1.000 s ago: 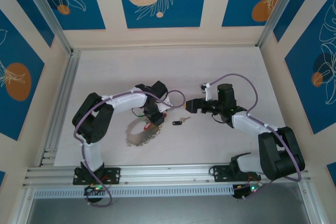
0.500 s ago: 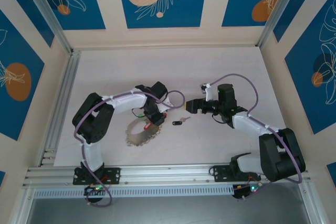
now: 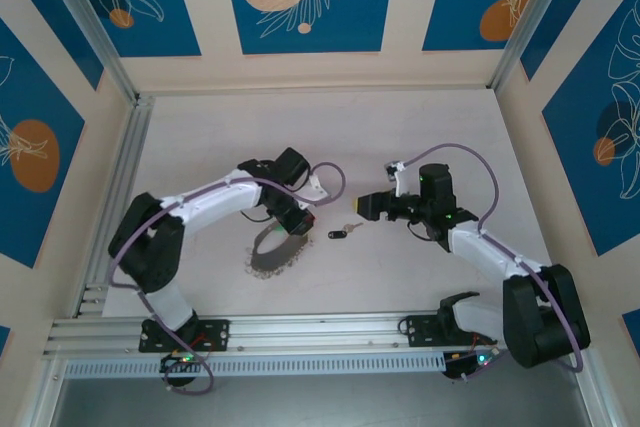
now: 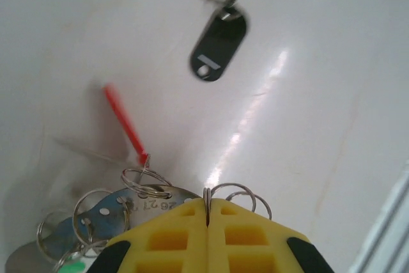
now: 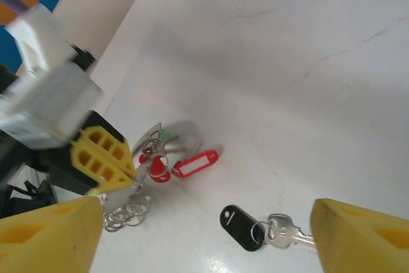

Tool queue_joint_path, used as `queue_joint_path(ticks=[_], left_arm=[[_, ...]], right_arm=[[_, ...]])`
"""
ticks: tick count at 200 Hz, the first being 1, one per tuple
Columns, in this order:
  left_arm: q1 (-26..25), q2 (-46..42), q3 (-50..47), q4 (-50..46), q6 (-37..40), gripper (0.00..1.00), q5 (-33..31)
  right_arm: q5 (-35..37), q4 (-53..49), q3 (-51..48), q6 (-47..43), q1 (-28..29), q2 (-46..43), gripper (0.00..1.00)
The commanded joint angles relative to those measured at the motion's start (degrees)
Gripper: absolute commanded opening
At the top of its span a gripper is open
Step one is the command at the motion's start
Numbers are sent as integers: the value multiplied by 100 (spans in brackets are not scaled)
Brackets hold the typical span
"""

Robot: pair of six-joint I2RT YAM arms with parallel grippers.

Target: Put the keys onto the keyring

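Nearby, keys (image 5: 255,229) just beside right tool (image 5: 206,238)

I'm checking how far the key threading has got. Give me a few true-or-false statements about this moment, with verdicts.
1. The left fingers are shut on the keyring. True.
2. The keys hang on the keyring. False: they lie on the table, apart from it.
3. The right fingers are clamped on the keys. False: they stand open, and the keys lie loose on the table between them.
4. The keys have a black tag and are plain silver. True.
5. A red tag is attached to the keyring. True.
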Motion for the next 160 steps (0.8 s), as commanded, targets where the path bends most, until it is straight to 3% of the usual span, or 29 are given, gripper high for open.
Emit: queue_joint_path(ticks=[1, 32, 67, 110, 160], left_arm=[[126, -632, 22, -113, 364, 0, 795], [158, -1258, 162, -170, 537, 0, 1412], [205, -1847, 276, -32, 514, 0, 1929], [265, -2224, 469, -58, 457, 0, 2563], [276, -2398, 687, 41, 319, 0, 2928]], right_arm=[[-509, -225, -9, -310, 199, -462, 79], [-1203, 60, 97, -365, 758, -938, 69], [-1367, -253, 651, -719, 1471, -1009, 59], [-1497, -433, 1047, -782, 1786, -1043, 45], [-1693, -482, 1379, -821, 1904, -984, 39]])
